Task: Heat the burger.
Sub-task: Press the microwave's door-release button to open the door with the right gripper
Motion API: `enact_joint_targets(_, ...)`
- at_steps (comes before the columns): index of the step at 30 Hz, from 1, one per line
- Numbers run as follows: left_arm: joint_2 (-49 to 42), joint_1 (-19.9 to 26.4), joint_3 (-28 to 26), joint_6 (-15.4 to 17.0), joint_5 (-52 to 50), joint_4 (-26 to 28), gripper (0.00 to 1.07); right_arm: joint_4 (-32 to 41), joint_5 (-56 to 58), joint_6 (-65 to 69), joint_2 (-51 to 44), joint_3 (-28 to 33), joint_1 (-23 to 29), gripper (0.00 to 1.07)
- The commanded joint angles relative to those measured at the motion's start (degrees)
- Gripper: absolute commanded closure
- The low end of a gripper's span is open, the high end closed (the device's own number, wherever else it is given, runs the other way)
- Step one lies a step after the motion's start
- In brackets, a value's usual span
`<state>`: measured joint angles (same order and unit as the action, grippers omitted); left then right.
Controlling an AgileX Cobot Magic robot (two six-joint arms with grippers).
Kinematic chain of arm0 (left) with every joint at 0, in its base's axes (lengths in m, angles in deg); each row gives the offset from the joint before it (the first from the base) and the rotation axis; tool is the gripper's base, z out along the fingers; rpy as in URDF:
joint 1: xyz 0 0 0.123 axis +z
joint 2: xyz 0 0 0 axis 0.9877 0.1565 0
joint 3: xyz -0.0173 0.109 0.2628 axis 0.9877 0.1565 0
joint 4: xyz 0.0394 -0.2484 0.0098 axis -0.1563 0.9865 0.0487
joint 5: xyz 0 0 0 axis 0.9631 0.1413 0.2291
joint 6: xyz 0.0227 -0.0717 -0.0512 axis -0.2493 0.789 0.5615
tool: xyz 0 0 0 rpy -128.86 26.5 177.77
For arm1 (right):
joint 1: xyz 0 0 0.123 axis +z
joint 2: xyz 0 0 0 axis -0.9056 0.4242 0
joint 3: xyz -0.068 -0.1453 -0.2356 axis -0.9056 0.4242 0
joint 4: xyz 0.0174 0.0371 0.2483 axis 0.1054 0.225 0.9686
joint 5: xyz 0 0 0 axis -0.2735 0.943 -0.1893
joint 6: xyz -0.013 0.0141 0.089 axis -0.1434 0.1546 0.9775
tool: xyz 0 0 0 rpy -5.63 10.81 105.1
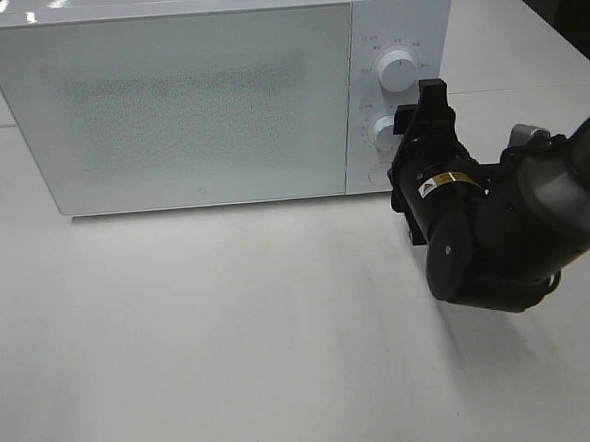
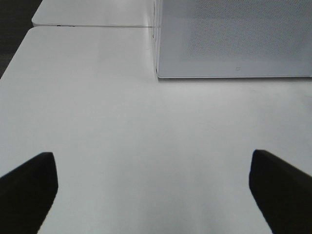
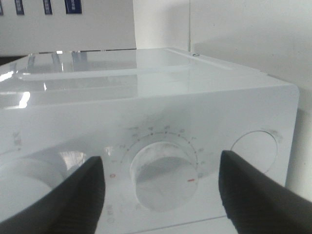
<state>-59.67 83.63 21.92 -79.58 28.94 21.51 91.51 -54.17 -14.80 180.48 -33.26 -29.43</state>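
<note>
Right wrist, jaws apart, flanking dial (image 3: 163, 175)

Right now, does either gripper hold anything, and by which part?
Nothing is held. The left gripper is open over the table; the right gripper is open around the dial, not touching it.

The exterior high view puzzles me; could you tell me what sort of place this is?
Probably a robotics test bench, not a home kitchen: a white microwave stands alone on a plain white table, with a black robot arm at its dials.
</note>
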Motion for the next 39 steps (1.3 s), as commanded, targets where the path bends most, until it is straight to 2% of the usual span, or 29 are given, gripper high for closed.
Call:
enact_joint_targets(1, -1.03, 0.17, 0.11, 0.23, -0.06, -0.06, 0.06, -3.55, 2.06, -4.24, -2.64, 2.01, 0.0, 0.4)
enact_joint_targets(8, -1.03, 0.17, 0.11, 0.23, -0.06, -0.06, 0.06, -4.35, 7.45, -13.98, -8.25, 5.84, 0.0, 0.4)
enact_joint_targets(10, -1.03, 0.17, 0.11, 0.23, -0.06, -0.06, 0.06, -6.07, 15.53, -24.29, -12.55, 7.22, -0.11, 0.4)
enact_joint_targets(13, -1.03, 0.17, 0.11, 0.23, -0.06, -0.06, 0.06, -6.07, 18.45, -27.67, -13.64, 7.22, -0.11, 0.4)
enact_joint_targets(15, -1.03, 0.17, 0.11, 0.23, -0.06, -0.06, 0.06, -6.36, 25.84, -38.16, -16.73, 7.22, -0.11, 0.4)
enact_joint_targets(16, -1.03, 0.17, 0.11, 0.23, -0.06, -0.06, 0.06, -6.36, 25.84, -38.16, -16.73, 7.22, -0.11, 0.4)
enact_joint_targets(18, -1.03, 0.17, 0.11, 0.23, -0.06, -0.06, 0.06, -6.42, 32.66, -50.88, -20.0, 7.1, -0.11, 0.4)
enact_joint_targets(21, -1.03, 0.17, 0.11, 0.23, -0.06, -0.06, 0.06, -6.42, 34.15, -53.74, -20.91, 7.1, -0.11, 0.4)
enact_joint_targets(23, -1.03, 0.17, 0.11, 0.23, -0.06, -0.06, 0.06, -6.59, 39.02, -63.2, -24.06, 7.1, -0.17, 0.4)
enact_joint_targets(26, -1.03, 0.17, 0.11, 0.23, -0.06, -0.06, 0.06, -6.59, 42.28, -69.84, -26.47, 7.1, -0.17, 0.38)
enact_joint_targets(31, -1.03, 0.17, 0.11, 0.23, -0.06, -0.06, 0.06, -6.59, 47.96, -77.64, -30.65, 7.1, -0.17, 0.32)
enact_joint_targets(39, -1.03, 0.17, 0.11, 0.23, -0.06, -0.06, 0.06, -9.22, 58.38, -83.65, -36.44, 7.1, -0.17, 0.31)
